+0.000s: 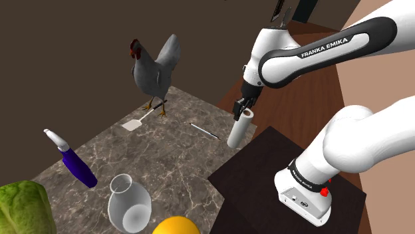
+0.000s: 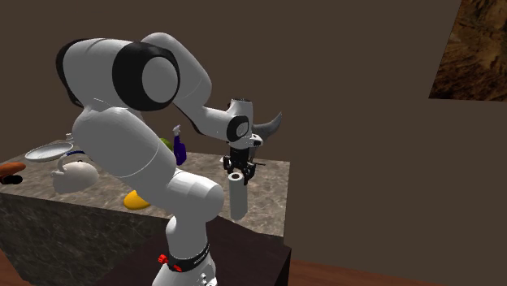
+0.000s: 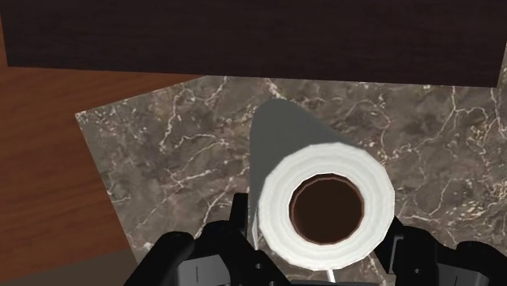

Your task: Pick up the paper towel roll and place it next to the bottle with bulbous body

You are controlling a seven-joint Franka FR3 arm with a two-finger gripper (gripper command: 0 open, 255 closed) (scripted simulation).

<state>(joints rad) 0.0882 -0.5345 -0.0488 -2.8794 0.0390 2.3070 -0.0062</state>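
The white paper towel roll [image 1: 239, 130] [image 2: 237, 195] stands upright at the marble table's corner nearest the stand. Whether it rests on the top or hangs just above it, I cannot tell. My black gripper [image 1: 243, 106] [image 2: 238, 169] comes down on the roll's upper end. In the wrist view the roll [image 3: 325, 203] sits between the fingers [image 3: 239, 215], which press on both its sides, and its brown core faces the camera. The clear bulbous bottle [image 1: 128, 206] [image 2: 75, 175] stands at the shoulder view's lower left, well away from the roll.
On the marble table [image 1: 179, 159] are a chicken figure [image 1: 156, 66], a white spatula [image 1: 135, 122], a thin rod [image 1: 205, 131], a blue spray bottle [image 1: 78, 163], a lettuce [image 1: 23, 209] and a yellow fruit [image 1: 176, 226]. The dark stand [image 1: 266, 173] adjoins the table's corner.
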